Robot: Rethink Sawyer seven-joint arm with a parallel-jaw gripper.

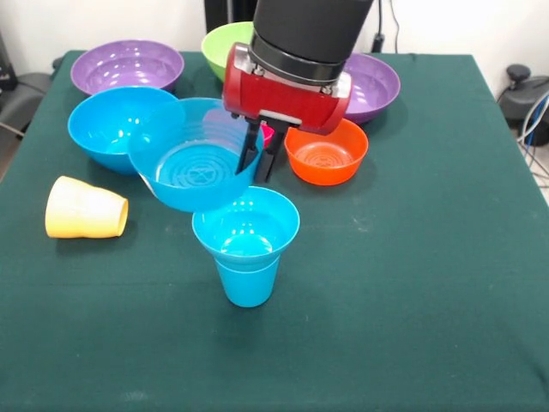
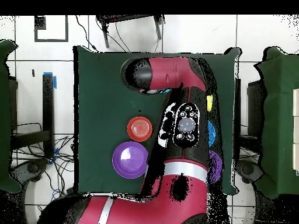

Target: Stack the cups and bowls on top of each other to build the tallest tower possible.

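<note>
In the front view, the gripper (image 1: 259,159) hangs above the middle of the table (image 1: 412,283), its dark fingers (image 1: 250,148) clamped on the rim of a blue bowl (image 1: 196,167), one inside and one outside the wall. The held bowl is tilted and clear of the table, its lower edge just above and left of the tower (image 1: 246,245). That tower is so far a blue cup (image 1: 247,279) standing upright with a small blue bowl (image 1: 246,223) nested in its mouth. A larger blue bowl (image 1: 111,124) sits behind the held one. Farther back are two purple bowls (image 1: 127,64) and (image 1: 377,86), a lime green bowl (image 1: 225,43) and an orange bowl (image 1: 326,152); a scrap of pink-red bowl (image 1: 268,132) peeps out beside the fingers. The pale yellow cup (image 1: 86,209) lies on its side at the left, well apart from the tower.

In the overhead view, the arm (image 2: 181,122) covers most of the table; only the orange bowl (image 2: 140,128), one purple bowl (image 2: 130,159) and slivers of others show. The tower and the fingers are hidden there.

The step in hand appears to be setting the held bowl onto the tower. To do it well, the bowl should be levelled and centred over the nested bowl before lowering, since the narrow cup could tip under a sideways push. The release should be gentle, with the fingers lifted straight up.
</note>
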